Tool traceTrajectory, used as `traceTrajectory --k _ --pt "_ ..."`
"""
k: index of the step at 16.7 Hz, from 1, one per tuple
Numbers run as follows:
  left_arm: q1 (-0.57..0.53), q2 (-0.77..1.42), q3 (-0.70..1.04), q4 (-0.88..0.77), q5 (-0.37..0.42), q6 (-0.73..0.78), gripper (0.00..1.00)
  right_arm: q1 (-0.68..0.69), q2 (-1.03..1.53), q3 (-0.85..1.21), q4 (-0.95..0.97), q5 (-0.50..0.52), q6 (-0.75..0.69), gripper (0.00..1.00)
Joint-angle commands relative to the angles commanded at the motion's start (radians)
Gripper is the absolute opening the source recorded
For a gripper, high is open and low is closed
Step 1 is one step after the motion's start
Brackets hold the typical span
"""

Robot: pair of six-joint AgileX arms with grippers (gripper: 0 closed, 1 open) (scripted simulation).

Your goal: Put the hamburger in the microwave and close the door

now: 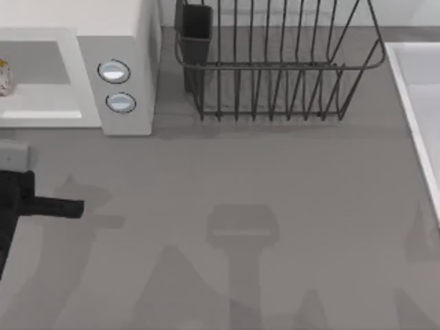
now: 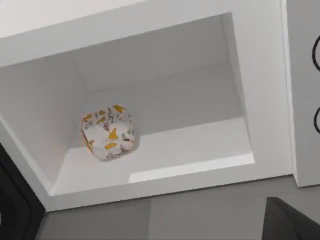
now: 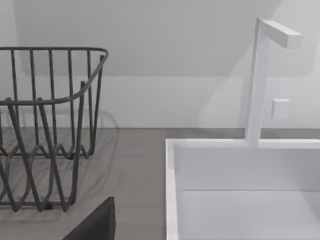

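The small rounded orange-and-white speckled hamburger (image 2: 108,132) rests on the floor of the grey cavity of the big white boxy microwave (image 1: 130,34). The black left gripper (image 1: 58,206) sits in front of the microwave, apart from it; its jaw state cannot be determined. A dark wire dish rack (image 1: 275,69) stands just beside the microwave.

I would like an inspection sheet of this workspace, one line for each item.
Surface: grey table, bare in the middle.
Job's things: small orange-and-white speckled hamburger lies inside the grey cavity of the big white microwave; the opening is uncovered.
Clutter: dark wire dish rack at the back.
Grippers: left gripper, black, at the table's left edge before the microwave.
Cables: nothing seen.
Surroundings: white sink with white faucet at right.
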Motion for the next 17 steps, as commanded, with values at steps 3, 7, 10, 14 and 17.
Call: traceTrajectory --k 3,7,10,14,17 --pt "0.236 0.169 0.187 -0.186 0.197 0.116 0.00 0.000 0.000 0.000 0.000 0.000 0.000 1.00" --pt "0.590 0.415 0.469 -0.459 0.482 0.294 0.00 0.000 0.000 0.000 0.000 0.000 0.000 1.00" --pt "0.854 0.595 0.685 -0.660 0.689 0.432 0.00 0.000 0.000 0.000 0.000 0.000 0.000 1.00" --pt "1.164 0.800 0.945 -0.893 0.925 0.600 0.00 0.000 0.000 0.000 0.000 0.000 0.000 1.00" --pt "1.337 0.910 1.093 -1.022 1.054 0.695 0.00 0.000 0.000 0.000 0.000 0.000 0.000 1.00"
